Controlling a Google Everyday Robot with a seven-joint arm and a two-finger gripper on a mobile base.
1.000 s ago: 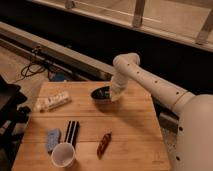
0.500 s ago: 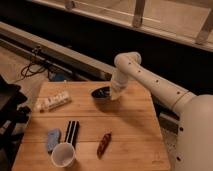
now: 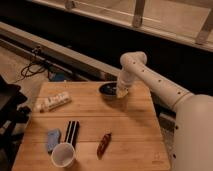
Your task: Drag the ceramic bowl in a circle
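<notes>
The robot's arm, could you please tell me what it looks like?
The arm is glossy white, made of thick rounded tubes with a bulbous elbow joint and a row of small dark dots along one segment. No loose cables show. Its hand, pale too, sits at the rim of the bowl.

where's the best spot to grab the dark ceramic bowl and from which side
Probably pinch the ceramic bowl by its rim, coming down from above. It is shallow and hangs in the gripper above the far part of the table, so the thin wall is the graspable part. The gripper is at the rim's camera-right side.
</notes>
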